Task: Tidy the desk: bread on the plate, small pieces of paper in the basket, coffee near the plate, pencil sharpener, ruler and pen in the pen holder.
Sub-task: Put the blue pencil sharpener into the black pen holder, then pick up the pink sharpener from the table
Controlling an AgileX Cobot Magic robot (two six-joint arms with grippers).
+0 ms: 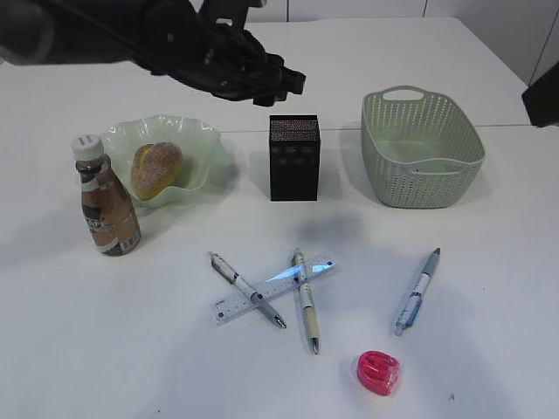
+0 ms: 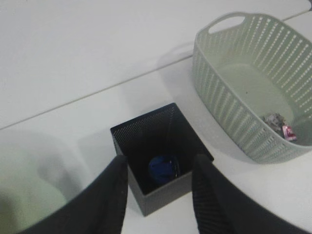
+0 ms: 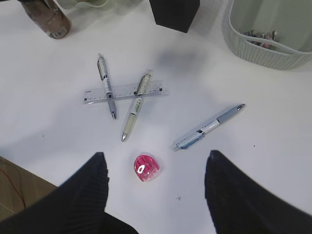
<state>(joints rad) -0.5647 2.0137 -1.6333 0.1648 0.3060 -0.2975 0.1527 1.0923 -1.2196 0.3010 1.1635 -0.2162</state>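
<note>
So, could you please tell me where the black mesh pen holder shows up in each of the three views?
Exterior view: pen holder stands at centre, between the plate and the basket.
Left wrist view: lower centre, seen from above, just beyond the left gripper; something blue lies inside.
Right wrist view: top edge, centre, only its lower part.
Shared landmark: the basket, on the pen holder's right in every view.

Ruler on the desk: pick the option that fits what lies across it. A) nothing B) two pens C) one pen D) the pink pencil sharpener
B: two pens lie crossed over the clear ruler, while the third pen and the pink pencil sharpener lie apart from it on the desk.
</note>
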